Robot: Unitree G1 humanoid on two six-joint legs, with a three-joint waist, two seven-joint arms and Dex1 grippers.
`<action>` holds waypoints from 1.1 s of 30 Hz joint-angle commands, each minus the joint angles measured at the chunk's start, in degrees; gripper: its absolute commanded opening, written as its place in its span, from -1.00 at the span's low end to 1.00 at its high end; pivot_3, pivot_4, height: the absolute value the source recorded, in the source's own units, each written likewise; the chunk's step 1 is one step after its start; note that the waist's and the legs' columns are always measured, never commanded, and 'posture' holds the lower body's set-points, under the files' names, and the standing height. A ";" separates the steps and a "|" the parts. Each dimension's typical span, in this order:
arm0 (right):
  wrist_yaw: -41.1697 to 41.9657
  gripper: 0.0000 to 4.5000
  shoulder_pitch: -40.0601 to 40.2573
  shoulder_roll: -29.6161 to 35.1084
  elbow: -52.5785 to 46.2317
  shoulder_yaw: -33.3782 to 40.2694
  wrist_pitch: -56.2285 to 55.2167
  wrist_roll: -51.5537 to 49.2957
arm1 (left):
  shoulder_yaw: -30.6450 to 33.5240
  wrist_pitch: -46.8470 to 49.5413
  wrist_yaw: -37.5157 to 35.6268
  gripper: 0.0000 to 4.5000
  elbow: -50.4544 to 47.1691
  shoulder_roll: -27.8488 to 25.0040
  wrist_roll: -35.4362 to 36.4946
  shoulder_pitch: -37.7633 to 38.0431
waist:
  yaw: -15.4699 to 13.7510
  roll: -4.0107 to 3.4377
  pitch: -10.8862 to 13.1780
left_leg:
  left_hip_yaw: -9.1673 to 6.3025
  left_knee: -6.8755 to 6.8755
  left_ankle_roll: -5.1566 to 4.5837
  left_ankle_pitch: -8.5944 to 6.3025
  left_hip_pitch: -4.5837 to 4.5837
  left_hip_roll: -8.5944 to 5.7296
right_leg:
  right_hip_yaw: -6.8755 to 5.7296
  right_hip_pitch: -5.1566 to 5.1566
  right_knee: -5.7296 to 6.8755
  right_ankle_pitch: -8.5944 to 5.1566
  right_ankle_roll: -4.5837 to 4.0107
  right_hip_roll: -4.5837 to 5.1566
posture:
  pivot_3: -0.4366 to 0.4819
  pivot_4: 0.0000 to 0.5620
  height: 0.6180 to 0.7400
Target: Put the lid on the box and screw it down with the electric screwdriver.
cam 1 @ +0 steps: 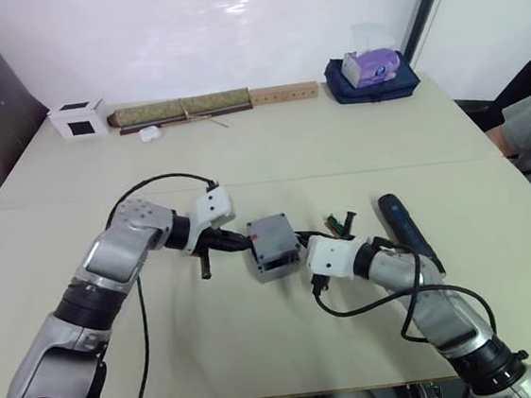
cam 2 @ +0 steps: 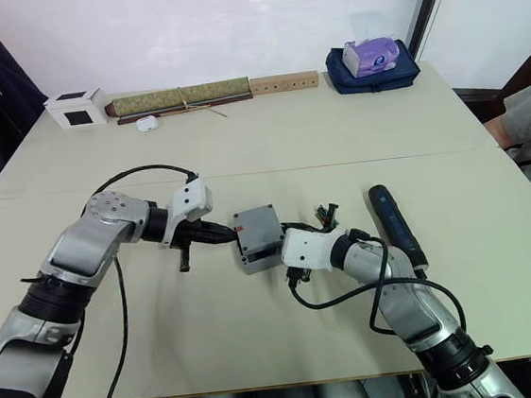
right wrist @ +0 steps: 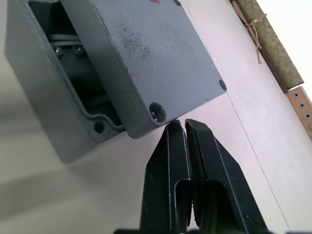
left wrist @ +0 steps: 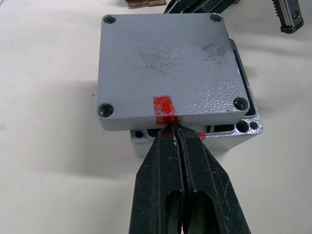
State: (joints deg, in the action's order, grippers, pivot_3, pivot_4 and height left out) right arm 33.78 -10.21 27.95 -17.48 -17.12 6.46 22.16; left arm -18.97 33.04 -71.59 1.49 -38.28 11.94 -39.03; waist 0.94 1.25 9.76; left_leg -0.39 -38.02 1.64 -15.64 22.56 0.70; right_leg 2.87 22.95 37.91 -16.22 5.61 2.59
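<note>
Fingers of both grippers — left (left wrist: 175, 130), right (right wrist: 181, 126) — are closed, empty, pressing opposite edges of the lid (left wrist: 165, 68), askew on the box (right wrist: 44, 97) mid-table; probably rigid, light, slick — push edges only.

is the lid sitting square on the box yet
No: the lid lies on the box but offset, leaving the box's rim and corner holes exposed along one edge.

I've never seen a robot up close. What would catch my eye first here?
Mid-table, two black grippers, left and right, press with shut jaws against opposite edges of a grey lid lying askew on a grey box, whose rim still shows. A dark electric screwdriver lies untouched beside the right arm.
</note>
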 commanded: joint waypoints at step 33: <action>0.50 -0.96 3.19 6.89 -5.81 4.92 -2.77 1.60 | 5.64 7.38 -1.42 -1.00 -3.68 -2.67 6.63 -0.46 | -0.02 0.01 0.01 | 0.01 0.00 0.00 0.00 0.00 0.00 | 0.00 0.00 0.00 0.00 0.00 0.00 | -0.05 -0.47 1.00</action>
State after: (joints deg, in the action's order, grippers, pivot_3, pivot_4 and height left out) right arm 34.63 -7.15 34.55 -20.67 -13.61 4.61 24.08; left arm -14.37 40.71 -72.53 -1.07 -40.21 17.76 -39.25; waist 0.93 1.25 9.77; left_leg -0.39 -38.02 1.64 -15.64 22.55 0.70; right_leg 2.87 22.95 37.91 -16.23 5.61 2.59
